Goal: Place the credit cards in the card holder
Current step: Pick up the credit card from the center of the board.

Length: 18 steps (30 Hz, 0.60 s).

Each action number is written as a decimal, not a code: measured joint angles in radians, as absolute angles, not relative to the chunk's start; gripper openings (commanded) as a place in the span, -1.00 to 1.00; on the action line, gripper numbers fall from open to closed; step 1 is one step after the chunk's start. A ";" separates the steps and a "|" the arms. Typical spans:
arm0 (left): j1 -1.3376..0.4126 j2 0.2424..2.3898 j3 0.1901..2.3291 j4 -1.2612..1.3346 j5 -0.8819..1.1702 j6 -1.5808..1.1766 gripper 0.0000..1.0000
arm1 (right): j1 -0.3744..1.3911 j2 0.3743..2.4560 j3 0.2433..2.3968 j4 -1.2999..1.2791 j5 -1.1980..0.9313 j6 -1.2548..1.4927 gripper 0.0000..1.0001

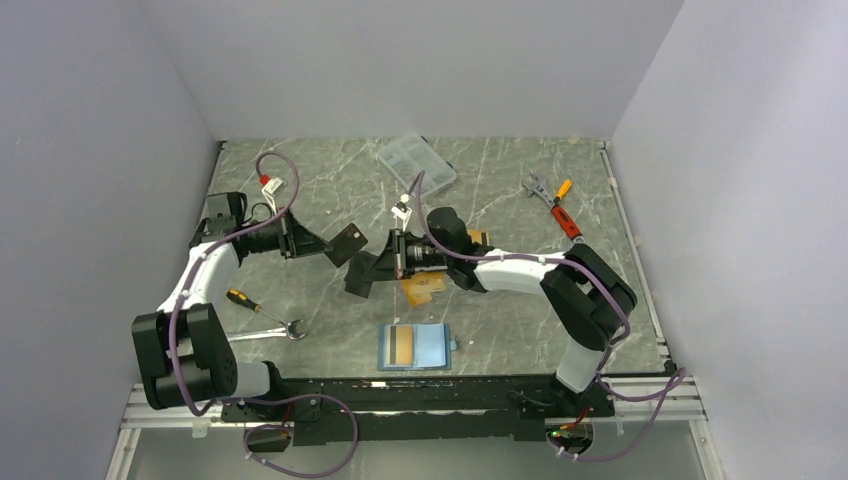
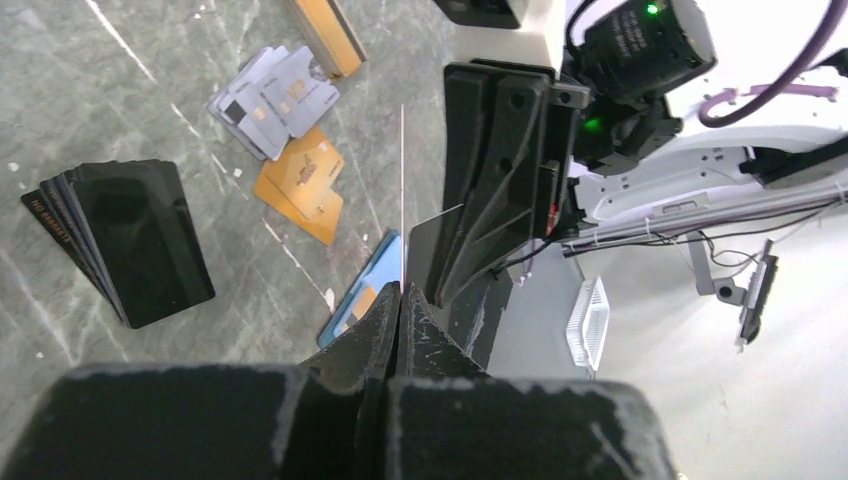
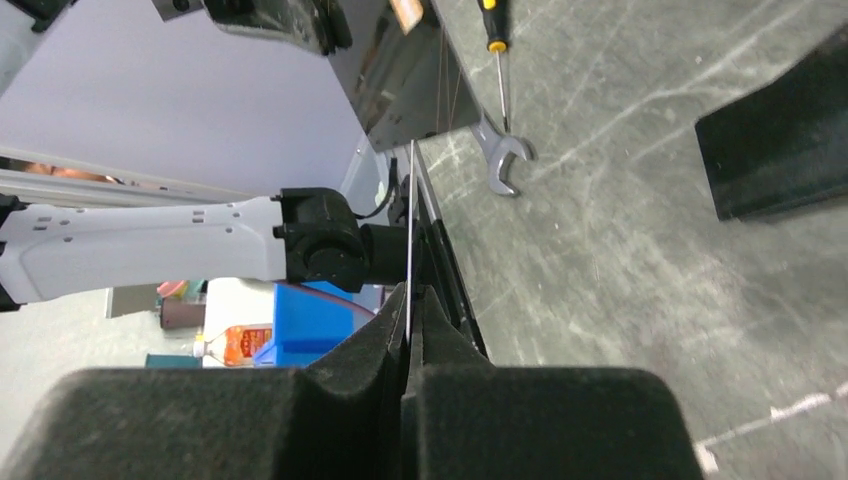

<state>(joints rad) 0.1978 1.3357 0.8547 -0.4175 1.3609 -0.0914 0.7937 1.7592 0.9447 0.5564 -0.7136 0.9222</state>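
The teal-blue card holder (image 1: 432, 346) lies open near the front edge with an orange card in its left side; it also shows in the left wrist view (image 2: 352, 300). Loose orange-gold cards (image 1: 424, 288) (image 2: 300, 182) and silver-grey cards (image 2: 272, 100) lie on the table behind it. My left gripper (image 1: 322, 243) (image 2: 400, 290) is shut on a thin dark-looking card (image 1: 348, 243) held above the table. My right gripper (image 1: 378, 268) (image 3: 410, 295) faces it, shut on another thin card (image 3: 410, 225), seen edge-on. The two held cards are close together.
A fanned stack of flat black cards (image 2: 130, 240) (image 3: 785, 140) lies on the table. A wrench (image 1: 280, 330) and a screwdriver (image 1: 242, 299) lie at the front left. A clear compartment box (image 1: 416, 160) is at the back. More tools (image 1: 556, 205) lie at the back right.
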 measured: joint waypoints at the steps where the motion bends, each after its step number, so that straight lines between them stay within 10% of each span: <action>1: 0.193 1.336 0.855 -0.414 1.344 -0.097 -1.00 | 0.791 1.749 0.933 0.550 -0.712 0.922 -1.00; 12: 0.035 1.561 0.866 -0.403 1.108 -0.091 -1.00 | 0.728 1.466 0.728 0.442 -0.653 0.895 -1.00; 18: -0.009 1.660 0.880 -0.396 0.965 -0.092 -0.68 | 0.728 1.411 0.703 0.400 -0.633 0.881 -1.00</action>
<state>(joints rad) -0.0093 1.6600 0.8799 -0.3962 0.9646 -0.0921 0.7284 1.4105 0.7029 0.3996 -0.6327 0.8810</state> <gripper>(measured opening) 0.102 0.009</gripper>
